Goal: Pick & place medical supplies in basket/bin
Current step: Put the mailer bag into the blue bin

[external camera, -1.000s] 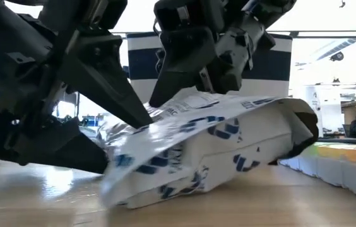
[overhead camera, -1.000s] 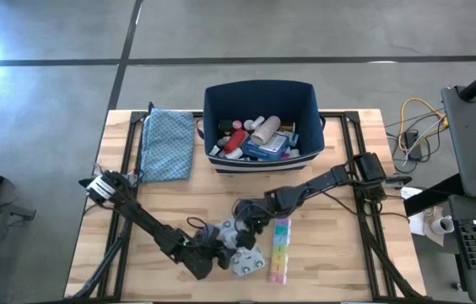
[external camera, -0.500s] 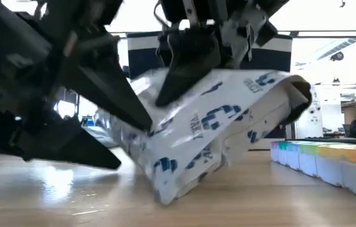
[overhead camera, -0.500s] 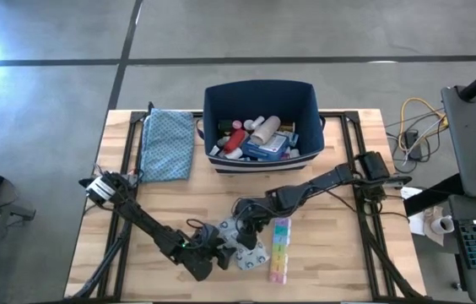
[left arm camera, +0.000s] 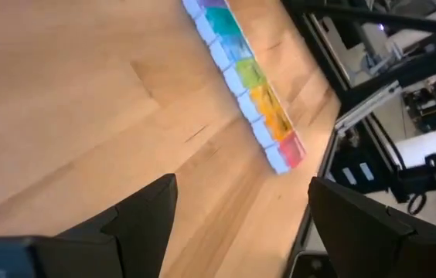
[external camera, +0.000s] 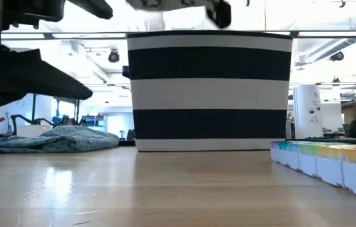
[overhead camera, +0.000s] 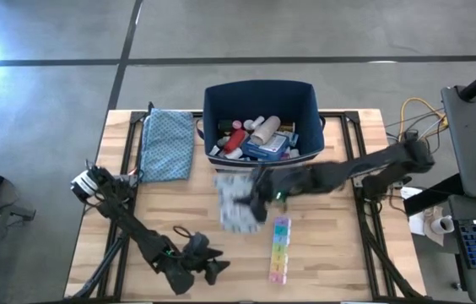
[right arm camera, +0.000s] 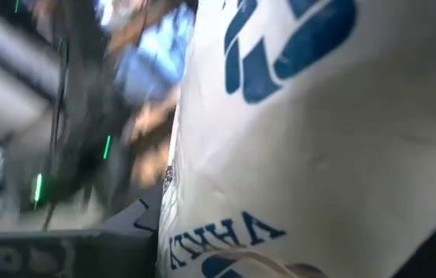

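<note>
Gripping the grey-white flat packet [overhead camera: 238,205], the right gripper [overhead camera: 257,203] has its fingers clamped on the packet's edge and carries it clear of the table [overhead camera: 348,253], just in front of the navy bin [overhead camera: 261,95]. Seen from above, the packet hangs blurred between the bin's near wall and the multicoloured pill organiser [overhead camera: 279,249]; its long axis runs roughly from the bin side toward the table's front edge, though the blur prevents a firmer reading. The right wrist view is filled by the packet's white face with blue printing [right arm camera: 318,139], pressed close to the camera.

Left gripper [overhead camera: 208,268] sits low near the table's front edge, well apart from the packet, fingers [left arm camera: 137,224] spread wide with nothing between them; bare wood shows in the gap. The pill organiser lies flat on the table, its long axis running from front edge toward the bin. Inside the bin lie several bottles and packs [overhead camera: 255,135]. A blue patterned cloth [overhead camera: 168,143] rests beside the bin, on its left.
</note>
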Controlling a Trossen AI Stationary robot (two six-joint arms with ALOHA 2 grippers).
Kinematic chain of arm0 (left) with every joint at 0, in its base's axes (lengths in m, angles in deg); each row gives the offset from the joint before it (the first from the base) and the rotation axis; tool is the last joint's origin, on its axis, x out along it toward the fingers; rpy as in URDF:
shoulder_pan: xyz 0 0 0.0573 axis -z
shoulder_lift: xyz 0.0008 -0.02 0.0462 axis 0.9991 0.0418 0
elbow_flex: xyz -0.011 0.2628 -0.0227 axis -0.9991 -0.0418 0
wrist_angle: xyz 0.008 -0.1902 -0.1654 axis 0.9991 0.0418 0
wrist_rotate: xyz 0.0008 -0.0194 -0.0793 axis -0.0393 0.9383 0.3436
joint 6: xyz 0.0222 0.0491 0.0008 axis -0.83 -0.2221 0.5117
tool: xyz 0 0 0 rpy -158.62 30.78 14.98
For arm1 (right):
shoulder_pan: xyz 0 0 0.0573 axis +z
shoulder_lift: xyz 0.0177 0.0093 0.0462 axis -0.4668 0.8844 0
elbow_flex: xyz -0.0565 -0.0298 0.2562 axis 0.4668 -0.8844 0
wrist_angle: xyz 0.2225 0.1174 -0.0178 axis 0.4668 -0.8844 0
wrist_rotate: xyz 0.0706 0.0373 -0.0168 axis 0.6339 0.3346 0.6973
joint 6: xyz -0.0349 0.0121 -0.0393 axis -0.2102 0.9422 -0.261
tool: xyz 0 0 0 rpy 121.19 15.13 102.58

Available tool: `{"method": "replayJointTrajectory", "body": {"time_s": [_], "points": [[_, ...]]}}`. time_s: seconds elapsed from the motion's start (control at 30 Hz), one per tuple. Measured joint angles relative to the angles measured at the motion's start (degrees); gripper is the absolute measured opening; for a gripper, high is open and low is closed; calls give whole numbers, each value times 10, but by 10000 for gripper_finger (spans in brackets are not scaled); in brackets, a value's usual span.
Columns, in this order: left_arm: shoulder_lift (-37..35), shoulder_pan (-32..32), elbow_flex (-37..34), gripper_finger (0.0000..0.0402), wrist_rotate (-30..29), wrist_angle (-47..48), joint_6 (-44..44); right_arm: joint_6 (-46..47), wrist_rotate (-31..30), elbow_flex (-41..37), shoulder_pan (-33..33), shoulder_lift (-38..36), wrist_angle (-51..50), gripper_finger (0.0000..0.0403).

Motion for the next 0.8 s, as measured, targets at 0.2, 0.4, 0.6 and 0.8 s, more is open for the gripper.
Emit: {"method": "replayJointTrajectory", "body": {"time_s": [0.2, 0.4, 0.6, 0.8], "points": [[-1, -12, 0, 272, -6, 0, 0, -44, -77, 25, -99, -102, -60, 172], [-1, -35, 0, 272, -6, 0, 1, -66, -111, 60, -247, -122, -214, 172], [-1, -58, 0, 272, -5, 0, 35, -130, -25, 57, -342, -86, -320, 173], [-1, -62, 0, 272, -5, -1, 60, -200, 8, 56, -351, -39, -344, 202]]}}
